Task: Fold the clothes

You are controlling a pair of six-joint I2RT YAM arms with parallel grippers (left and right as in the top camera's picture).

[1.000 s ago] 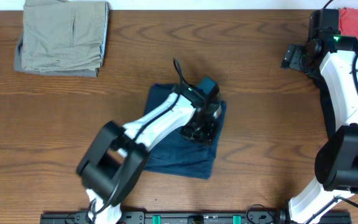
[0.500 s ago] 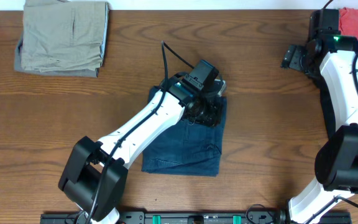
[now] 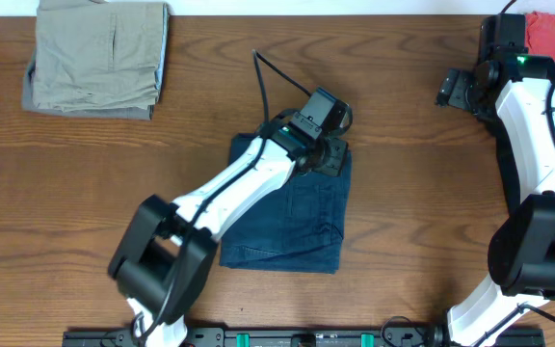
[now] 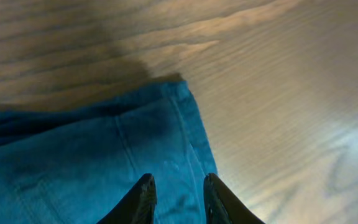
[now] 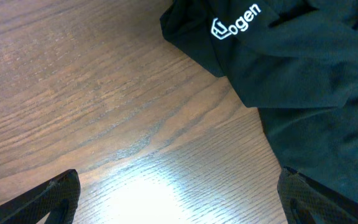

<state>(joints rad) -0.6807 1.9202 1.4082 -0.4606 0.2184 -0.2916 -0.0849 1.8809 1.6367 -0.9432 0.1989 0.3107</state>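
The dark navy shorts (image 3: 297,217) lie folded in a rectangle at the table's middle. My left gripper (image 3: 331,154) hovers over their far right corner. In the left wrist view its fingertips (image 4: 146,183) stand a little apart, and my left gripper (image 4: 178,182) is open with only the flat blue fabric (image 4: 92,155) showing in the gap. My right gripper (image 5: 178,177) is wide open over bare wood at the far right, next to a black T-shirt with a white logo (image 5: 303,56). Folded khaki-grey shorts (image 3: 96,56) rest at the far left.
A coral-red garment (image 3: 552,34) lies at the far right corner behind the right arm (image 3: 538,145). The left arm (image 3: 229,193) reaches diagonally across the navy shorts. A black rail (image 3: 258,337) runs along the near table edge.
My left gripper has moved from the middle of the navy shorts to their far right corner and has opened a little. The shorts now lie flatter. The right arm has not moved.
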